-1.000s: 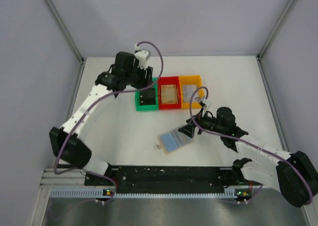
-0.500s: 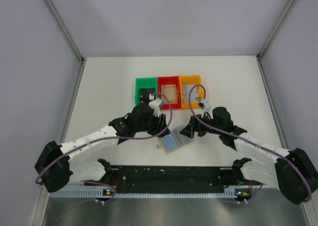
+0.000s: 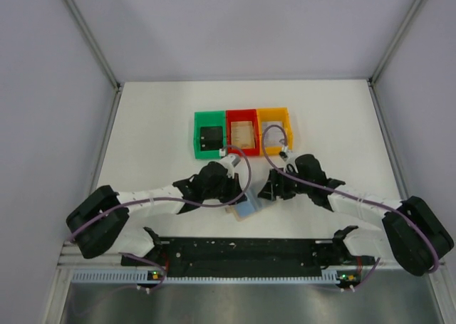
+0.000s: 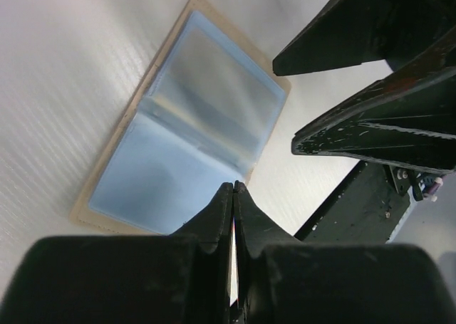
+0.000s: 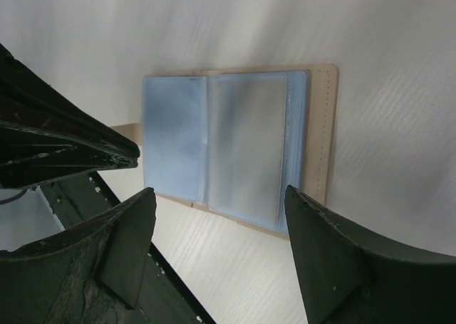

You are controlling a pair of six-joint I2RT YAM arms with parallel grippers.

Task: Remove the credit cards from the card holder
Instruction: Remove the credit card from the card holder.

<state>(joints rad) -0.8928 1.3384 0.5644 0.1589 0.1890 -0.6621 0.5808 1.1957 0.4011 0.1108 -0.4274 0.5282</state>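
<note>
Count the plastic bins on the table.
3: green bin, red bin and orange bin, side by side in a row beyond the card holder. None seems hidden.

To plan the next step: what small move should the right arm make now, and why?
Probably lower the open right fingers to pin the card holder: it lies open, and the left fingers are shut at its edge, so a pull might drag it.

We count three bins, a green bin [image 3: 209,115], a red bin [image 3: 241,113] and an orange bin [image 3: 273,112], three cards [image 3: 211,136], one per bin, one card holder [image 5: 235,146] with two blue panels, and two grippers, the left gripper [image 4: 234,189] and the right gripper [image 5: 217,192].
</note>
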